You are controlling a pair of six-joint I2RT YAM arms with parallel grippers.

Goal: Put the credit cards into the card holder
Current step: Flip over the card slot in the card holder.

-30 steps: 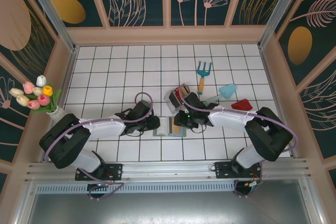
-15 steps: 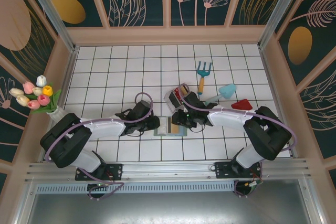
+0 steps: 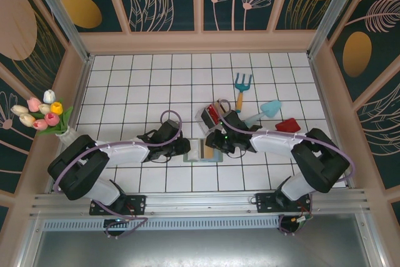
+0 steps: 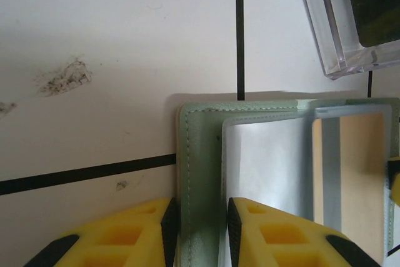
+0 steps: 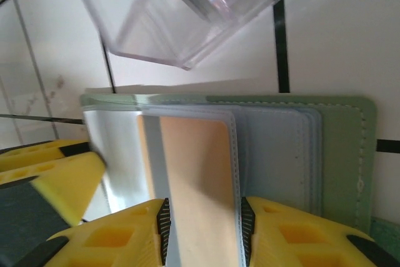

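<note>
As arms stretch inward, left tool (image 4: 199,217) is at card holder (image 4: 200,154) — right tool (image 5: 203,223), tan card (image 5: 194,167).

You're looking at a card holder (image 4: 199,173) of matt, stitched, leather-like material with smoother, faintly sheeny pockets (image 4: 269,173), a smooth tan card (image 5: 199,179), a glossy clear plastic tray (image 4: 322,23) and smooth, smudged white tiles (image 4: 112,23).

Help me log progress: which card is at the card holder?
The yellow-tan card, on the card holder between the right gripper's fingers; the red card sits in the clear tray.
</note>
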